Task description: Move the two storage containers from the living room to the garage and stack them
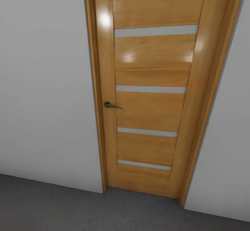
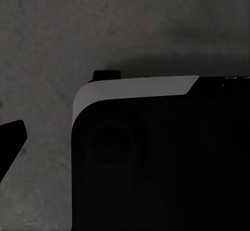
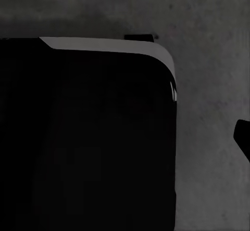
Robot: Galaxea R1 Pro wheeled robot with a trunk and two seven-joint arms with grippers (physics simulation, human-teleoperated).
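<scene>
White walls (image 1: 41,85) flank closed wooden door (image 1: 152,113) straight ahead at 12 o'clock; four frosted horizontal strips, dark lever handle (image 1: 110,105) on its left edge. Dark grey mottled concrete floor (image 1: 52,206) runs to door foot. Both wrist views: same rough floor (image 2: 52,33) under black robot body with pale rim (image 2: 135,88). Dark hand tip (image 2: 10,142) at frame edge in left wrist view; hand state cannot tell, either side.
</scene>
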